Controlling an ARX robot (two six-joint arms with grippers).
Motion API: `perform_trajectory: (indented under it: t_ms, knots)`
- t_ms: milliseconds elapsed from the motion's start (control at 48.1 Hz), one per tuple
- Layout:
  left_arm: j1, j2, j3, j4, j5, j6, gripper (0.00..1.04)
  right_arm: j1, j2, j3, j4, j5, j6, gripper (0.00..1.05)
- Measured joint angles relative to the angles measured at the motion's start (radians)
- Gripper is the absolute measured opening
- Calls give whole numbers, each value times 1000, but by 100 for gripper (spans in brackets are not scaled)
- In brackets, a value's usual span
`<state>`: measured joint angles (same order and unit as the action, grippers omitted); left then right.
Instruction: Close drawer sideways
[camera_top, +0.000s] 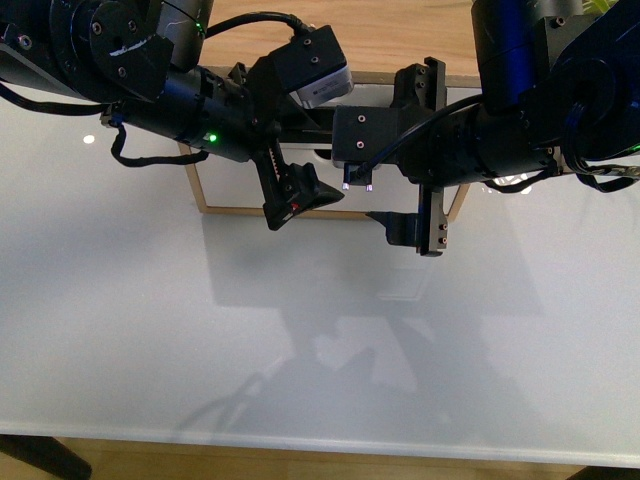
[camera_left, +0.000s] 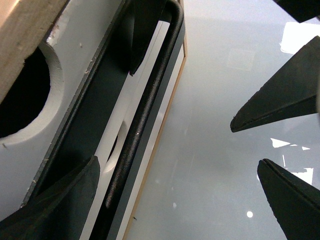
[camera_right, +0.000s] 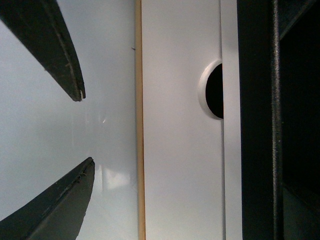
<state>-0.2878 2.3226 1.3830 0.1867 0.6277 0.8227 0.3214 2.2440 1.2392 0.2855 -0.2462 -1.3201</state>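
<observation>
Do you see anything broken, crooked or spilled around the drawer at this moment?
Nothing stands out. The drawer front looks whole and its black bar handle straight; no spill shows on the table. The left tool and right tool are both open, holding nothing. How far the drawer stands out I cannot tell.

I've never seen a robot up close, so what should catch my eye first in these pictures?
The left arm and the right arm, both black, fill the top of the front view above a glossy white table. The left wrist view shows the drawer close up, its white front carrying a long black bar handle and a half-round notch. The left claw and the right claw both gape open over the table, holding nothing.
</observation>
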Motion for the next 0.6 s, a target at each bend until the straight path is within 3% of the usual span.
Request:
perform_trajectory:
  t_ms: [603]
  knots:
    - [37, -86, -111, 31, 50, 29, 96, -15, -101, -124, 47, -21, 8, 96]
